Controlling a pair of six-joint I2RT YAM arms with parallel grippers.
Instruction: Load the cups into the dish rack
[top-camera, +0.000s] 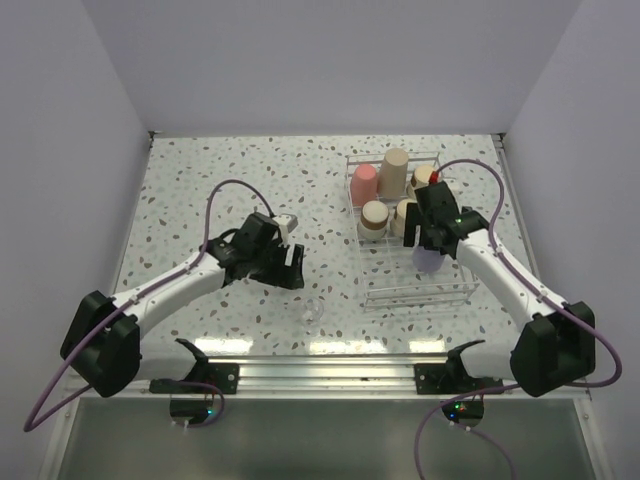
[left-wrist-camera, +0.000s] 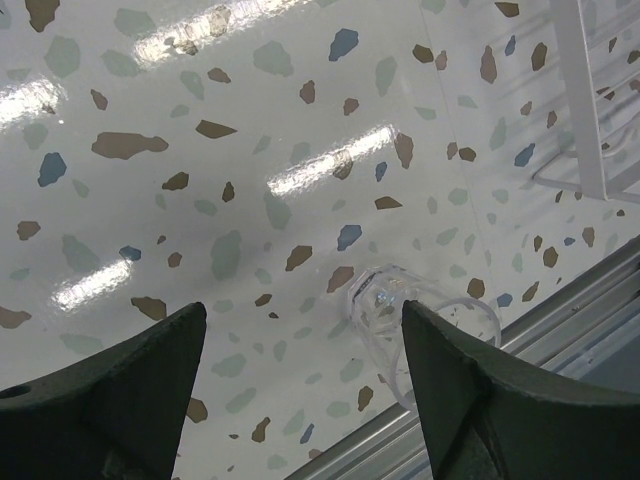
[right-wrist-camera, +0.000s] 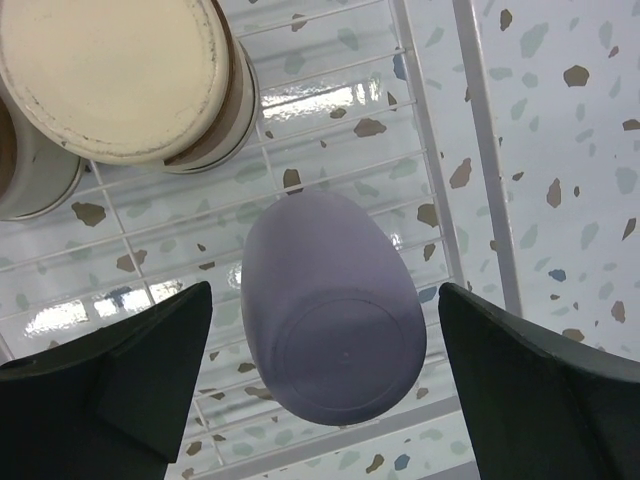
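The dish rack (top-camera: 415, 296) of white wire stands at the right. In it are a pink cup (top-camera: 365, 182), a taller tan cup (top-camera: 394, 172) and three short beige cups (top-camera: 373, 218). A lavender cup (right-wrist-camera: 330, 310) rests base-up and tilted on the rack's grid (right-wrist-camera: 480, 150). My right gripper (right-wrist-camera: 325, 290) hangs open above it, fingers wide on either side and not touching. A clear cup (left-wrist-camera: 385, 295) stands upright on the table near the front rail. My left gripper (left-wrist-camera: 302, 308) is open just above the table, the clear cup by its right finger.
A metal rail (top-camera: 330, 372) runs along the table's front edge, close to the clear cup (top-camera: 312, 310). In the right wrist view, two beige cups (right-wrist-camera: 115, 75) stand bottom-up just beyond the lavender one. White walls enclose the speckled table (top-camera: 230, 170).
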